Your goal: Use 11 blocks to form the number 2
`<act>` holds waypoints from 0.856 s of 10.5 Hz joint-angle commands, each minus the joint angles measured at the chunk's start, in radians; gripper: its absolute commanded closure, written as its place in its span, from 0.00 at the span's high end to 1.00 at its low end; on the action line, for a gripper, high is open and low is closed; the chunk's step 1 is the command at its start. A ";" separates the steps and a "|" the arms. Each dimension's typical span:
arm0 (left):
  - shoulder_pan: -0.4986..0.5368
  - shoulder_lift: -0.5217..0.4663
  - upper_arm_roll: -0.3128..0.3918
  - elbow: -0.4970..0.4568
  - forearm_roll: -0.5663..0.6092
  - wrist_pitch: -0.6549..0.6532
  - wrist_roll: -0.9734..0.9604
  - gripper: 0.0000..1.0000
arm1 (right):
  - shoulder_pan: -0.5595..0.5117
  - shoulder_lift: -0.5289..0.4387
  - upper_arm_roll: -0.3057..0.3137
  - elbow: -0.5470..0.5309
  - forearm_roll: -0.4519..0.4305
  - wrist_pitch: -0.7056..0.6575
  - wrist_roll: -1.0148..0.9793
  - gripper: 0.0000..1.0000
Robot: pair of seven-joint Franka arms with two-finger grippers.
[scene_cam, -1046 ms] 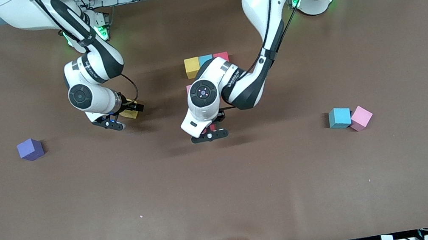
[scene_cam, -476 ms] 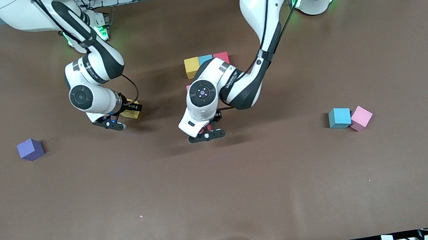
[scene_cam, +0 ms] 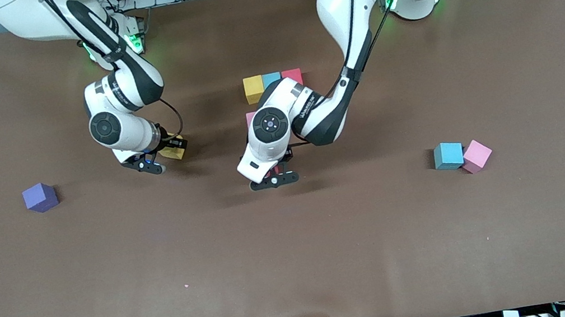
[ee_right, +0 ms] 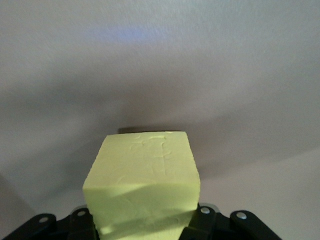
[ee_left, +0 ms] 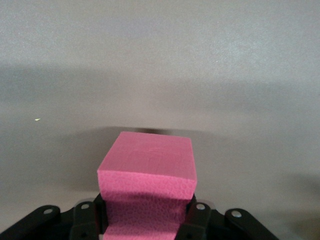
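Between end effector (ee_right: 142, 227) fingers — yellow block (ee_right: 142, 180)

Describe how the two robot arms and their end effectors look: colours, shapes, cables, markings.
Both arms have glossy white rounded shells with black joint bands and black cables alongside. Green lights glow at their bases. The left end effector and the right end effector are black, mounted under white wrists with round dark caps.

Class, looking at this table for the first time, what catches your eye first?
Each arm holds a cube mid-table: the left end effector grips a pink cube, the right end effector a yellow one. Near the bases sits a yellow, blue and red row; a purple cube lies alone.
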 commanded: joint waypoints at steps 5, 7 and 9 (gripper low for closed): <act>-0.023 0.038 0.026 0.027 -0.037 -0.002 0.024 0.00 | -0.045 -0.009 0.001 0.064 0.044 -0.071 -0.018 0.09; -0.026 0.041 0.026 0.026 -0.038 -0.002 0.022 0.00 | -0.045 -0.009 -0.001 0.064 0.044 -0.071 -0.020 0.10; -0.034 0.041 0.026 0.023 -0.040 -0.002 0.019 0.00 | -0.045 -0.011 0.001 0.064 0.044 -0.071 -0.020 0.10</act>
